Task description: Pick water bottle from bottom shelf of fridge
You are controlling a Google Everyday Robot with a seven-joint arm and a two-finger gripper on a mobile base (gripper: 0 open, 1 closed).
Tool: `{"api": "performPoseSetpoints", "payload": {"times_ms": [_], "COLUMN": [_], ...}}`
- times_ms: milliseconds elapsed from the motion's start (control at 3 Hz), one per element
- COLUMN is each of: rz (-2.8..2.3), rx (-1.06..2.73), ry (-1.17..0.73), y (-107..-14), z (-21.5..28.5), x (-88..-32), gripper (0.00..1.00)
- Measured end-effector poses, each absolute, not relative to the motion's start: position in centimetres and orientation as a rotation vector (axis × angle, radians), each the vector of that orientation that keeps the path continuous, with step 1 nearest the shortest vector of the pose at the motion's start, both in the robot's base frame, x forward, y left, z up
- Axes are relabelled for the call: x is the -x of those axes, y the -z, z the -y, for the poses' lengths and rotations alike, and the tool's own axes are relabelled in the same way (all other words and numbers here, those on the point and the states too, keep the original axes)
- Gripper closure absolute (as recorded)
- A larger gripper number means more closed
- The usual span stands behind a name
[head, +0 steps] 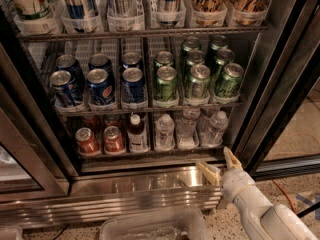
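The fridge [150, 184] stands open in front of me, with a shiny steel base. On its bottom shelf [150, 151] stand two red cans, a white-capped bottle of dark reddish liquid [136, 134] and three clear water bottles [164, 132] with white caps at the right. My gripper [220, 165] is open and empty. It sits below and right of the water bottles, in front of the steel base, fingers pointing up toward the shelf.
The rack above holds blue cans [100, 86] and green cans [195, 79]. Tall cans fill the top rack. A dark door frame [272, 99] runs close to the gripper's right. A clear plastic bin [150, 226] lies on the floor at the bottom.
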State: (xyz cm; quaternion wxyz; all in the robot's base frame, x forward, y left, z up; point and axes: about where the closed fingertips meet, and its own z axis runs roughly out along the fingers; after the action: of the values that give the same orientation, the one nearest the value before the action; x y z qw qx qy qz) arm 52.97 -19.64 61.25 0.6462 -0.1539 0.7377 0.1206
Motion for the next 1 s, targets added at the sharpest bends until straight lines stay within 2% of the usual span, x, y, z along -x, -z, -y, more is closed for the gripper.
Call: {"api": "performPoseSetpoints", "payload": {"times_ms": [1000], "rz": [-1.653], "rx": [0.300], "ry": [-0.268], "y": [-60.5], "z": [20.3], "x": [-56.5], "gripper": [0.27]}}
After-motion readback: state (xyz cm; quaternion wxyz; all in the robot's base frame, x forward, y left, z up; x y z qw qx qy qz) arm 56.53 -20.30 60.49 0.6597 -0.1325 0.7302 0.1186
